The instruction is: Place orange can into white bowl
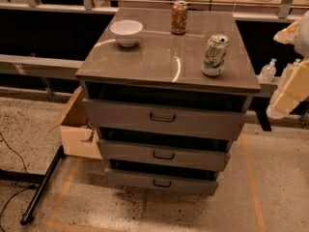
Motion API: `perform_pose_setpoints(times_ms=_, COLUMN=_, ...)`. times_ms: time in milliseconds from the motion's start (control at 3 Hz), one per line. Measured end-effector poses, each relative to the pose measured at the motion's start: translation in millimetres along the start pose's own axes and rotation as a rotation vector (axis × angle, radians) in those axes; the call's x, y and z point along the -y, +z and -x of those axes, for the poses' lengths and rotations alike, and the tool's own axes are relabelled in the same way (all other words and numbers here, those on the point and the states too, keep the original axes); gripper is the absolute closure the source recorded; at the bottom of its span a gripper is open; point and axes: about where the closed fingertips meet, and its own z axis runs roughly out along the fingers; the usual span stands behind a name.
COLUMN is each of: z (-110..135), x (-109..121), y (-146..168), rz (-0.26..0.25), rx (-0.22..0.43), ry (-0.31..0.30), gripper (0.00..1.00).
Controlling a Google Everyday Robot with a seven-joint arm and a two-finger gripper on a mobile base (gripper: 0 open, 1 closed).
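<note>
The orange can (179, 17) stands upright at the back of the grey cabinet top (159, 57), right of centre. The white bowl (126, 32) sits upright and empty at the back left of the same top, about a can's height to the left of the can. My gripper (291, 91) shows as cream-coloured parts at the right edge of the camera view, beside and above the cabinet top's right side, far from both can and bowl. It holds nothing that I can see.
A white-and-green soda can (214, 55) stands near the top's right front. The cabinet's three drawers (163, 117) stick out slightly. A cardboard box (77, 129) sits on the floor at the left, next to a black stand leg (43, 187). Benches run behind.
</note>
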Motion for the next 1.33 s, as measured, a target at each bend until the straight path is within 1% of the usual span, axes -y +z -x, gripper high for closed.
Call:
perform_pose_setpoints(times_ms=333, z=6, x=35, y=4, rz=-0.009, rx=0.13, ry=0.026, gripper=0.0)
perform_pose_setpoints(times_ms=667, z=17, x=51, y=16, rz=0.007, rx=0.27, ry=0.023, gripper=0.0)
perform_pose_setpoints(times_ms=1000, z=51, x=52, y=37, rz=0.024, rx=0.511, ry=-0.021, gripper=0.0)
perform_pose_setpoints(times_ms=1333, z=109, x=44, y=52, rz=0.075, rx=0.771, ry=-0.032, gripper=0.0)
